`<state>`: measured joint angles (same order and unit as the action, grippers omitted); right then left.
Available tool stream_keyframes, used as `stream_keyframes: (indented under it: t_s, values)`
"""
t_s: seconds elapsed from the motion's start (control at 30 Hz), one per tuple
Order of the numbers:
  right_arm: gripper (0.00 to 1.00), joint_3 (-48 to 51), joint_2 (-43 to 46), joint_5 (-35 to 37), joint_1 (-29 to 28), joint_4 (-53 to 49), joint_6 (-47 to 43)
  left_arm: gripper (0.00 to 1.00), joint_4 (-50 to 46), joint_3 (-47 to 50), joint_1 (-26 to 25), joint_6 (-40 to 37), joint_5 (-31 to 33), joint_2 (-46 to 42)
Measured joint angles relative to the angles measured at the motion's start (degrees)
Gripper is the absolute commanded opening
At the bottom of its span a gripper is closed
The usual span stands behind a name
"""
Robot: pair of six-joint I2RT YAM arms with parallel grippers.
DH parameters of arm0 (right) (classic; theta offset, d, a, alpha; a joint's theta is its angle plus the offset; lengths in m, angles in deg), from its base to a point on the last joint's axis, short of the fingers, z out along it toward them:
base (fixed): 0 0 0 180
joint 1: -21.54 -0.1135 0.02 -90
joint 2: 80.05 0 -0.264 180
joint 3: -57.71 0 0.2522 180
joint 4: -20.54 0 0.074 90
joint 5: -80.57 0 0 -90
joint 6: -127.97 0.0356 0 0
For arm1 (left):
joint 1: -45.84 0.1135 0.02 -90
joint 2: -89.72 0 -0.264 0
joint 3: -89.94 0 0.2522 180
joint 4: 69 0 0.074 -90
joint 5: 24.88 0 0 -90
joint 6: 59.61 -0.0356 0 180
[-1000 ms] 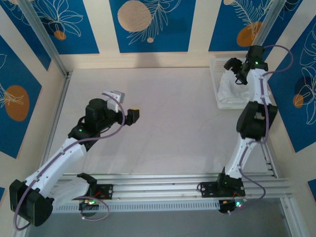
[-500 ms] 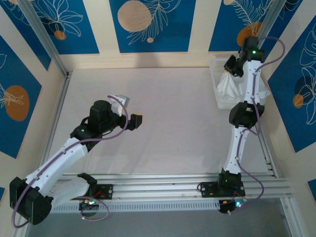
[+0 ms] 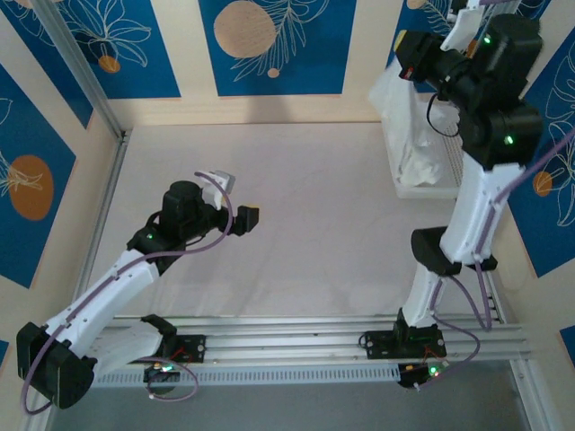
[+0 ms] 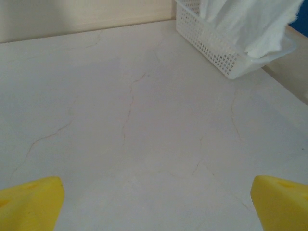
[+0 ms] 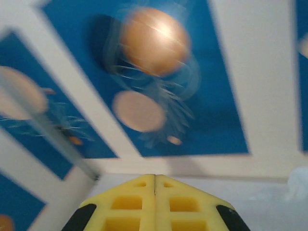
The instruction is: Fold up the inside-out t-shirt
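Inside-out t-shirt point(image 3: 409, 153) sat partly in the white lattice basket point(image 3: 429, 190) at the far right corner of the desk point(image 3: 305, 233). One part was drawn up out of it in a peak toward the right gripper point(image 3: 403, 65), which stood high above the basket near the back wall. In the left wrist view the t-shirt point(image 4: 255, 21) rose from the basket's top and ran off the upper edge, with lower folds inside the basket wall. Right jaws were closed: in the right wrist view the two yellow pads point(image 5: 130, 202) met flat along one seam, with no cloth visible between them from that side. Judged from the raised peak in the top view that a thin pinch of fabric was caught at the tips; the grip itself could not be confirmed. Left gripper point(image 3: 250, 215) hovered over the bare middle of the desk, well apart from basket and shirt, jaws wide and holding nothing. Step in hand, as judged: getting the shirt out of the basket; folding not begun. Next move would call for carrying the shirt clear of the basket rim and laying it flat on the open desk between the arms, with the left gripper taking a second edge to spread it. Watch for the cloth snagging the lattice.
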<state>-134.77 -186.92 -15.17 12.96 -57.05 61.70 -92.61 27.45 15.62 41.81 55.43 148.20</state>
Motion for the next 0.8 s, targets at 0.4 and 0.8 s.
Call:
stream_keyframes:
  t_s: [0.4, 0.8]
  values:
    - [0.30, 1.0, -13.6, -9.6, -8.8, -5.4, -2.9, 0.99, 0.7, -0.6, -0.1, 2.1, -1.2, 3.6]
    - [0.76, 23.3, -12.6, 2.4, -13.9, -19.9, -11.5, 0.99, -4.9, -3.1, -0.3, 3.3, -1.0, 3.6]
